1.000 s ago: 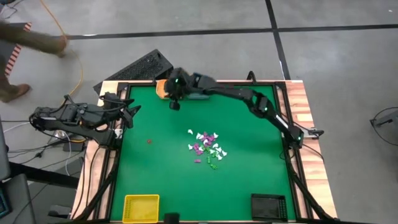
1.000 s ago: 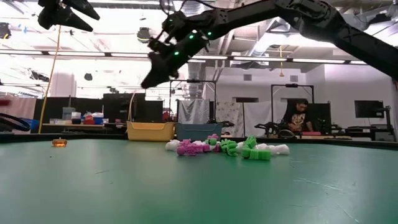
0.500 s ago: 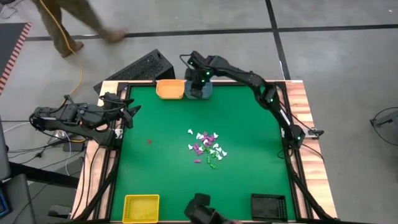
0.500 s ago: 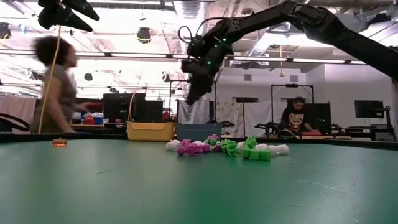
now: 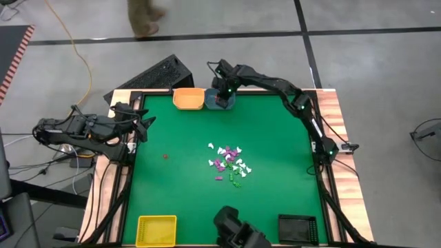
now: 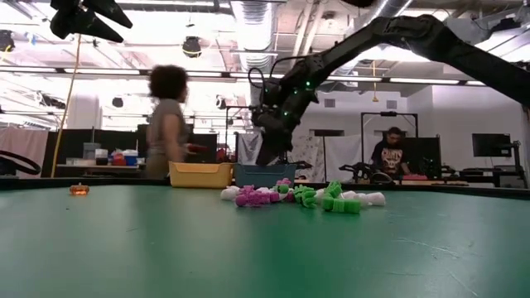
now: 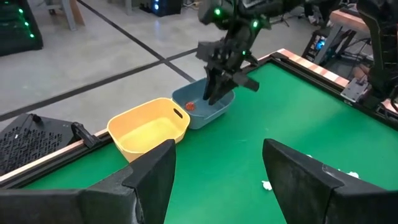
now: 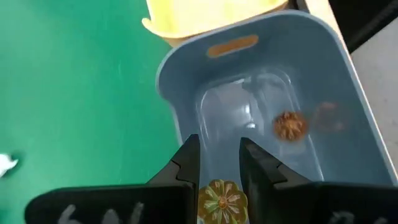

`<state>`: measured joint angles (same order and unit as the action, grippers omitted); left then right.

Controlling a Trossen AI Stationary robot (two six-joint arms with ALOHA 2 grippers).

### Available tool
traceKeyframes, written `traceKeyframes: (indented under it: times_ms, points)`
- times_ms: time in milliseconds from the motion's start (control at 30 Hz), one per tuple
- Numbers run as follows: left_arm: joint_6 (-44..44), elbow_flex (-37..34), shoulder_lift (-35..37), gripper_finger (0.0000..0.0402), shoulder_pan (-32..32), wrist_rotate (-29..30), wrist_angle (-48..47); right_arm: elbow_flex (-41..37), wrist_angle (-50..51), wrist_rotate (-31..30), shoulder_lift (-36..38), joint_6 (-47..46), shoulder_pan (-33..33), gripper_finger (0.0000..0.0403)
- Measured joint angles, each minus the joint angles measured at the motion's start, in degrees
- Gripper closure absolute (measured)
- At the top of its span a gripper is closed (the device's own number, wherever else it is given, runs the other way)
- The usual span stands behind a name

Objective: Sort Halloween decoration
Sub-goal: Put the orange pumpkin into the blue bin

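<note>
**Drop the orange trinket into the blue tray**

My left gripper (image 5: 143,126) waits at the table's (image 5: 275,138) left edge, fingers spread, nothing between them. It can stay there.

A lone orange-red piece (image 5: 165,156) lies on the green left of the pile, well apart from it. That one I judge needs fetching later.

The orange tray (image 5: 188,99) sits at the far edge, touching the blue tray (image 5: 227,103) beside it. In my left wrist view the orange tray looks empty; the blue one holds one orange piece (image 8: 290,125) on its floor.

The pile (image 5: 229,164) of white, purple and green trinkets sits mid-table, unsorted.

My right gripper (image 5: 221,95) hangs over the blue tray, fingers pointing down into it, pinching a small orange pumpkin-like trinket (image 8: 222,200) between the tips. I'm inside the rim line, not over the orange tray.

To do it well: stay centred over the tray's floor, clear of the near wall, keep low so the piece doesn't bounce out, part the fingers just enough, lift straight up. Risk: the piece sticks to a pad, or I nudge the tray.

The yellow tray (image 5: 156,229) and black tray (image 5: 297,228) sit at the near edge.
</note>
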<state>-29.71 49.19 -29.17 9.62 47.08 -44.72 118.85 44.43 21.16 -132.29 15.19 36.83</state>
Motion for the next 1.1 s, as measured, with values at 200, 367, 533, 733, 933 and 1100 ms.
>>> traceKeyframes:
  times_ms: [200,367,533,733,933,1100]
  points:
    - [0.0,0.0,0.0,0.017,0.0,1.9,0.0,-13.0,-22.8,0.0,7.3,-4.9,0.0,0.0321]
    - [-0.1,0.0,0.0,0.017,0.0,2.3,0.0,-31.6,-43.5,-2.0,14.5,-11.2,-0.9,0.0321]
    - [-0.2,0.0,0.0,0.017,-0.1,3.3,0.0,-44.0,-63.0,-12.4,20.7,-12.3,-3.0,0.0321]
    - [-0.3,0.0,0.0,0.017,-0.1,3.8,0.0,-45.3,-64.6,-16.1,19.7,-11.7,-4.2,0.032]
    - [-0.1,0.0,0.0,0.017,-0.2,3.9,0.0,-45.3,-60.5,-16.4,19.6,-11.7,-4.6,0.0315]
    - [-0.1,0.0,0.0,0.017,-0.2,4.0,0.0,-45.3,-56.5,-16.8,19.6,-11.7,-4.1,0.0314]
